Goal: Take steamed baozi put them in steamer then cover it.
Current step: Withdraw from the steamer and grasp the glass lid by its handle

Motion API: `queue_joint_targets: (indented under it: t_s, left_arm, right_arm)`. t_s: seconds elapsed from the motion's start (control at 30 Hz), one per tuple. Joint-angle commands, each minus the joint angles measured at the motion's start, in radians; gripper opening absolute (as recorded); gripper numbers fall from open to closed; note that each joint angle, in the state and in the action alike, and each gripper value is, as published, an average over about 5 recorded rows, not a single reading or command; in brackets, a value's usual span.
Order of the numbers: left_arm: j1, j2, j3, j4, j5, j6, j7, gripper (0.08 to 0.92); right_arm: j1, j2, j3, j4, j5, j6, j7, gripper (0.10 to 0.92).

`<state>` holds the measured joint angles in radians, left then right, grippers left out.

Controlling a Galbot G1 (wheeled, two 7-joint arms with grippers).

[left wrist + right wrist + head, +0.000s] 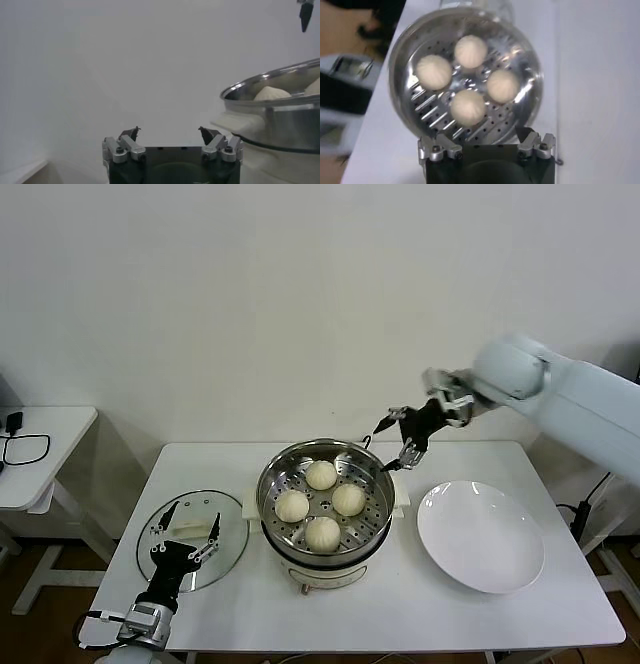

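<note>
sitting upright: steamer point(325, 506) w/ four baozi point(321, 475)

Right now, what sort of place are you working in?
Probably a lab or test room staged as a kitchen: a plain white table against a bare wall, holding only the steamer with four baozi, a glass lid and a white plate. A side table carries cables.

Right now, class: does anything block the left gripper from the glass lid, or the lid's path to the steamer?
Nothing visible does. The open left gripper hovers over the round glass lid; the shiny steel steamer, holding four baozi, stands uncovered beside it.
</note>
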<state>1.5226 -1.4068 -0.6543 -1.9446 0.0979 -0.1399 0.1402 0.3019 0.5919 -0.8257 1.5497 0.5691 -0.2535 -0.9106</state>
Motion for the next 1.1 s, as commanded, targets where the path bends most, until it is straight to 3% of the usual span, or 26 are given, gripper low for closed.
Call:
queue_joint_targets:
  t_s: [0.03,0.2,0.4,0.73,1.1]
  left_arm:
    - [-0.023,0.004,0.010,-0.003,-0.040,0.006,-0.015,0.823]
    - [-0.029,0.003,0.023,-0.008,-0.042,-0.054,-0.025,0.823]
    - [-0.026,-0.001,0.028,-0.017,-0.054,-0.065,-0.038,0.823]
    - [-0.031,0.004,0.036,-0.006,-0.045,-0.077,-0.039,0.823]
    - [-0.054,0.020,0.001,0.060,0.094,-0.103,-0.062,0.823]
  right_arm:
    - [-0.843,-0.259,0.808,0.190,0.182,0.285,0.643,0.823]
    - [-1.253,-0.106,1.197,0.245,0.183,0.331,0.822,0.823]
    - [-1.555,0.127,1.443,0.333,0.092,0.371,0.885,0.823]
    - [-1.783,0.495,1.482,0.413,-0.113,0.571,0.973,0.823]
    - [-1.894,0.628,1.460,0.369,-0.167,0.691,0.976,0.823]
